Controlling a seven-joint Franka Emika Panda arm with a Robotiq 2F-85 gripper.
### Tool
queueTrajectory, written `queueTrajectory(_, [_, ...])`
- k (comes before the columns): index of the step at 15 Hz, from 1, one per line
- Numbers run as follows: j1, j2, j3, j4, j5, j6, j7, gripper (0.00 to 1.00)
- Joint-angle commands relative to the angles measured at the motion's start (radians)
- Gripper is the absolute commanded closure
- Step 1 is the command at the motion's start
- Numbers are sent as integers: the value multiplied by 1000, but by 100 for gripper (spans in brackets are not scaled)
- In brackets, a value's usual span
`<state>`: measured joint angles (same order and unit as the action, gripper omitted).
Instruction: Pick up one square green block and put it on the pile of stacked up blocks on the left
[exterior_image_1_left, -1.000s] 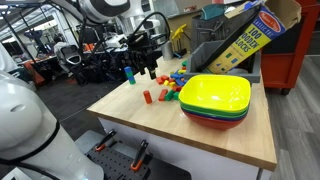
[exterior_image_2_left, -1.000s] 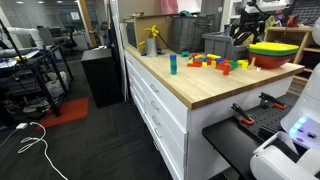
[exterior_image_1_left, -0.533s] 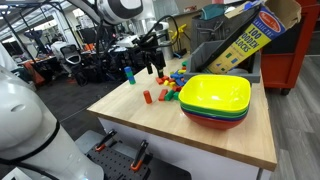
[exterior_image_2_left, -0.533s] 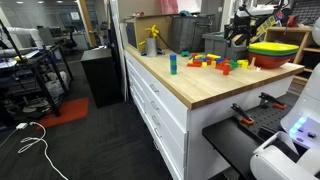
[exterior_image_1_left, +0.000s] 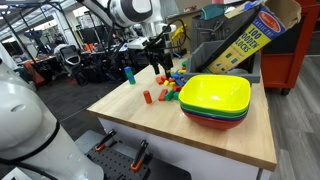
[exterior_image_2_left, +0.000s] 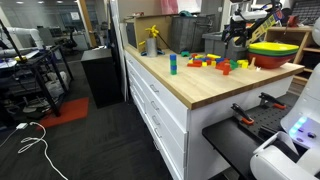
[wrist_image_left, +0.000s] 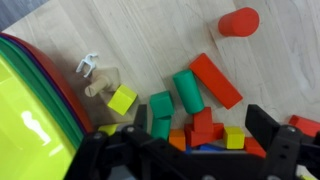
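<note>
Wooden tabletop (exterior_image_1_left: 130, 115) in a lab bay, cluttered benches behind. Gripper (wrist_image_left: 185, 147) hangs over the loose jumble of blocks (exterior_image_1_left: 172, 86), fingers (wrist_image_left: 268, 135) spread wide with nothing between them. Wrist view: green block (wrist_image_left: 160, 104) lies on the table in the jumble, just beside a green cylinder (wrist_image_left: 187, 90). Slim tower (exterior_image_1_left: 128, 74) stands upright, apart from the jumble, on the side away from the stacked bowls (exterior_image_1_left: 215, 100). Red cylinder (wrist_image_left: 238, 22) stands alone.
</note>
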<state>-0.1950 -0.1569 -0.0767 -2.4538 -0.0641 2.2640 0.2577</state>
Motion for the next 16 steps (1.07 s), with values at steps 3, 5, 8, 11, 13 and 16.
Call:
queueTrajectory(3, [14, 11, -10, -8, -21, 4, 11, 0])
queueTrajectory(5, [8, 36, -15, -6, -42, 17, 17, 0])
queueTrajectory(8, [-1, 93, -34, 15, -73, 27, 14, 0])
queueTrajectory(11, [4, 154, -57, 45, -57, 16, -9, 0])
queueTrajectory(13, [11, 191, -63, 62, -54, 12, -20, 0])
queueTrajectory(16, [16, 238, -66, 88, -63, 13, -26, 0])
